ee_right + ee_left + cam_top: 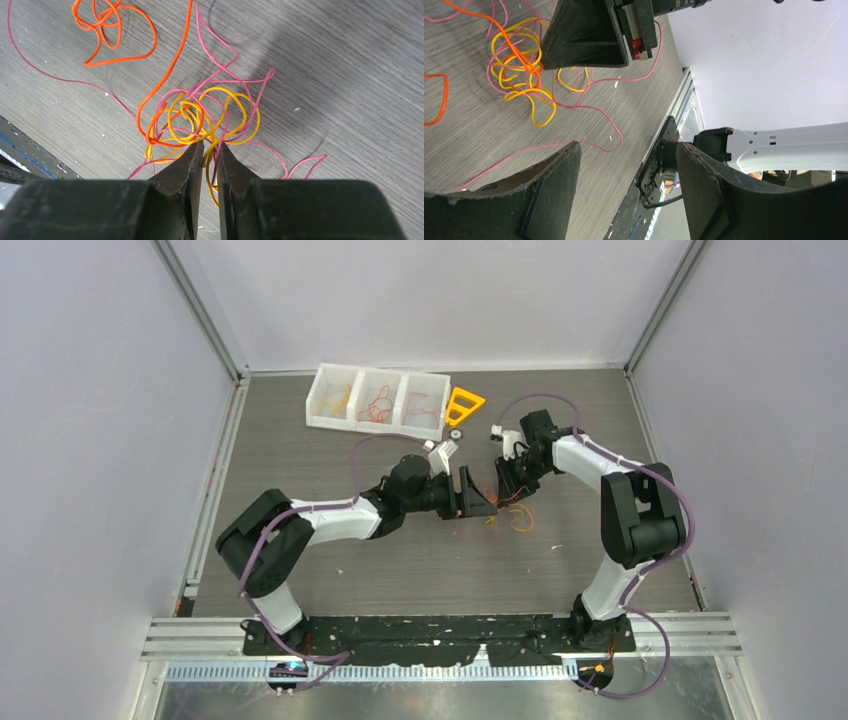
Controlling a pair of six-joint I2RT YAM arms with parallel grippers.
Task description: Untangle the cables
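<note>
The table (300,570) is bare dark wood grain between grey walls. The left arm (330,520) and right arm (600,465) both reach in to meet near its middle. A white bin (360,425) of three compartments sits at 11 o'clock from that meeting point, well apart, with a triangle (464,405) just beside its right end. The cables (512,515) lie on the table under the two wrists, at 6 o'clock from the right gripper (508,485) and about 4 o'clock from the left gripper (475,502). In the right wrist view the right gripper (207,150) is nearly closed, pinching a yellow strand at the near edge of the cables (200,120). The knot fans away from its tips toward 12 o'clock. The left gripper (628,150) stands wide with nothing between its fingers, and the cables (519,75) sit at about 4 o'clock from it, near but not touching. The knot has no clear long axis. Pink tails (295,165) trail out of it to both sides, and an orange strand runs off toward 12 o'clock. One orange loop (112,35) lies free at 11 o'clock from the knot. I judge the left gripper the free one to take a strand and draw it away from the pinch. No table edge is close, and open room lies toward 6 o'clock and toward 9 o'clock.
</note>
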